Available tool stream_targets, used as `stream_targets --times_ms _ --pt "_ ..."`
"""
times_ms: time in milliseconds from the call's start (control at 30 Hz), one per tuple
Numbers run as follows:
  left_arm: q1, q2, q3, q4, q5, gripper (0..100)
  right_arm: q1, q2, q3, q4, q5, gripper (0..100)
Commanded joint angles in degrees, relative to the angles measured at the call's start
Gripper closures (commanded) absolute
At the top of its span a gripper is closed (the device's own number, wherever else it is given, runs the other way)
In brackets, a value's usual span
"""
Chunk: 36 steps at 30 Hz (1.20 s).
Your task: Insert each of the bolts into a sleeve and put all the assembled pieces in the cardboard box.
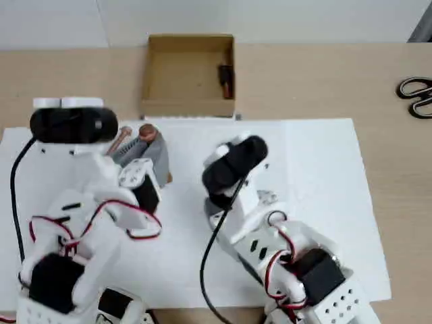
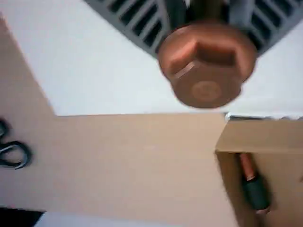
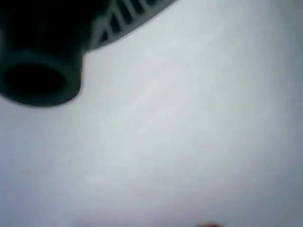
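Over white paper sheet (image 1: 324,169), high view: left pincer (image 1: 143,140) clamped on copper hex-head bolt (image 1: 147,131), near brown cardboard box (image 1: 189,71). Left wrist view: bolt head between grey jaws, box beyond. Right wrist view: right pincer (image 3: 90,33) grips dark cylindrical sleeve (image 3: 40,80) above sheet.

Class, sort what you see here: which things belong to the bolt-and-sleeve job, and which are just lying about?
Job: bolt, sleeve, cardboard box, assembled piece inside it.
Lying about: scissors, white sheet.
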Motion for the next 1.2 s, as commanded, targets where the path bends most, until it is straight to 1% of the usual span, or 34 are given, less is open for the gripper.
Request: stream_targets --times_ms 0,133,300,567,700,1033,1167 --pt "0.79 -2.46 -0.48 -2.11 5.80 100 -2.86 -0.57 -0.26 -1.80 -0.62 99.6" --pt "0.79 -2.90 -0.13 -2.02 10.99 100 -4.00 -0.57 -0.26 -1.89 -0.62 99.6" --pt "0.97 -2.81 0.22 -2.02 17.58 100 -7.16 -0.66 -0.44 -1.89 -0.35 99.6" --pt "4.57 -3.16 5.58 -2.02 17.58 100 -7.78 -5.32 -0.44 -4.70 -0.09 99.6" --pt "4.57 -3.16 5.76 -2.02 17.58 100 -7.60 -6.99 -0.18 -3.74 1.93 99.6" --pt "4.66 -3.16 5.49 -2.02 17.58 100 -7.52 -7.78 2.02 -3.12 2.02 99.6" --pt "7.56 -3.16 5.32 -1.41 17.58 100 -7.34 -7.43 2.02 -3.03 2.02 99.6"
